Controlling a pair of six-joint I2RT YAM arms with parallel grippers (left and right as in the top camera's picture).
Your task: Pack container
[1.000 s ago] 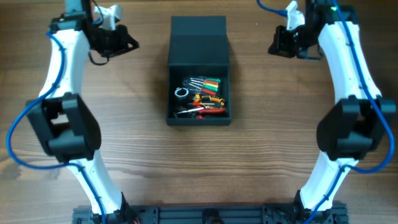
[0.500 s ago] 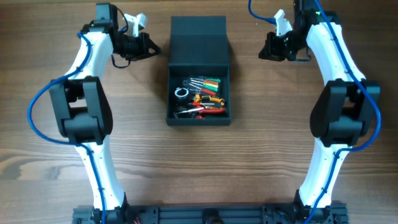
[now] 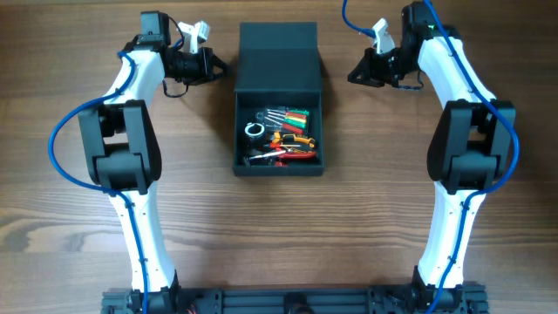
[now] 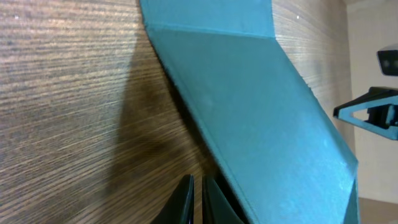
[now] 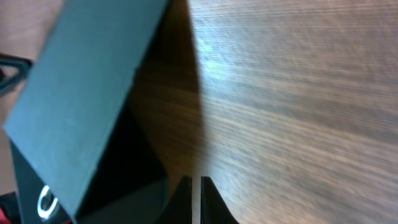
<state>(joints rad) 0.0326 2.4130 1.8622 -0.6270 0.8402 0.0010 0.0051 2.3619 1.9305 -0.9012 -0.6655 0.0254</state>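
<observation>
The container (image 3: 241,166) is a dark teal-black box at the table's middle, open, with several hand tools (image 3: 281,135) inside. Its flap lid (image 3: 279,57) stands raised at the far end, and shows in the left wrist view (image 4: 261,118) and in the right wrist view (image 5: 81,87). My left gripper (image 3: 228,64) is shut and empty, its tips beside the lid's left edge (image 4: 198,183). My right gripper (image 3: 351,77) is shut and empty, to the right of the lid with a gap of table between (image 5: 194,183).
Bare wooden table (image 3: 392,201) lies all around the box. Both white arms reach up the left and right sides from the base rail (image 3: 288,301) at the near edge.
Both arms have swung inward toward the lid. The left gripper has come right to the lid's left edge, the right gripper has moved left toward its right side.
</observation>
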